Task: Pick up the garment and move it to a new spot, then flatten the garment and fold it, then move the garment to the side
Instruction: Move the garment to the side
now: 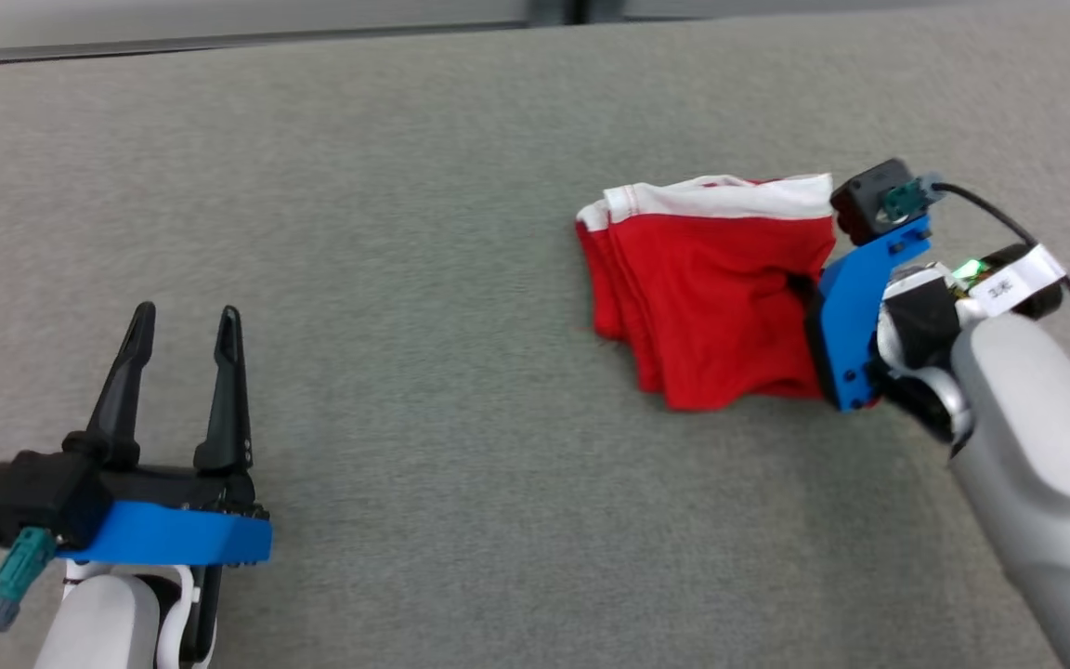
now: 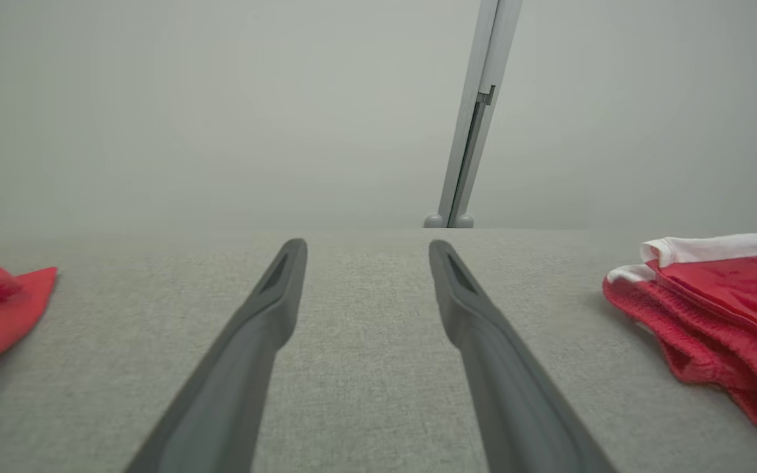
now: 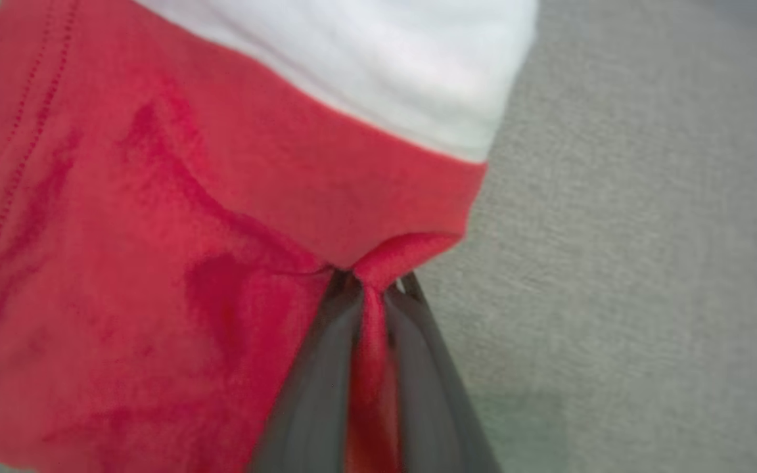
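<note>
The left gripper [image 1: 188,312] sits at the bench's [image 1: 461,446] near-left corner, fingers spread, empty (spare for now, I'd say). Toward the right edge lies the folded garment [image 1: 711,279]; the right gripper [image 3: 372,284] pinches a tuck of its side, likely to slide it aside.

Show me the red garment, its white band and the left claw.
red garment [image 1: 721,297], head view, middle of red cloth.
white band [image 1: 730,197], head view, middle of band.
left claw [image 1: 188,313], head view, between its fingertips.
</note>
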